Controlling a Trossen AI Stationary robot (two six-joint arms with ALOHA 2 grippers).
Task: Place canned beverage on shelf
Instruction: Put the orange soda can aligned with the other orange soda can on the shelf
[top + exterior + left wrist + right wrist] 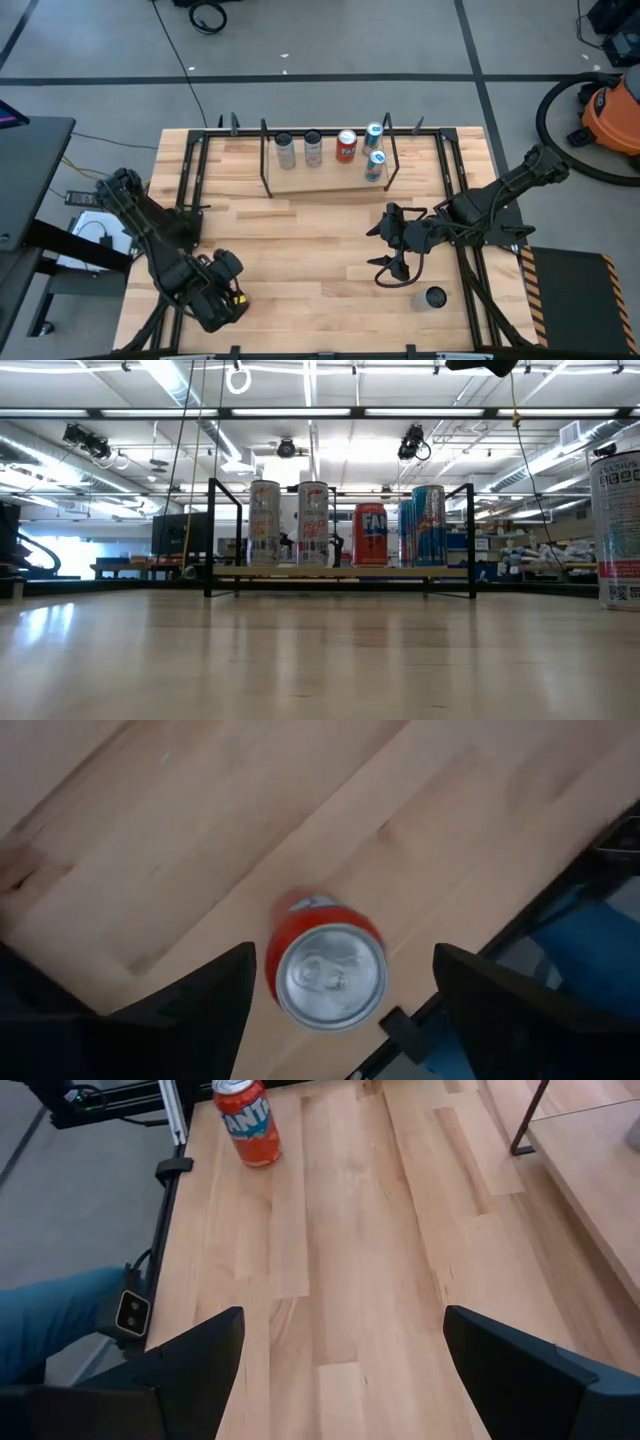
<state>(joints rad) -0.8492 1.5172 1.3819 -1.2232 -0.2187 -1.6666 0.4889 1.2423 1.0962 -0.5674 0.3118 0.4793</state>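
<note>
An orange can [328, 972] with a silver top stands upright on the table near its near-left corner; it also shows in the right wrist view [247, 1120]. My left gripper [345, 958] hangs open above it, pointing down, one finger on each side and clear of it; in the high view [225, 290] the gripper hides the can. My right gripper [386, 250] is open and empty over the table's right middle, as the right wrist view [344, 1320] shows. The shelf [300, 185] stands at the far middle and holds several upright cans [312, 525].
A silver can [435, 297] stands alone near the near-right corner and shows large in the low view [618, 525]. Black frame rails [190, 170] run along the table's left and right sides. Bare wood lies between shelf and grippers. Something blue [50, 1310] lies beyond the table's edge.
</note>
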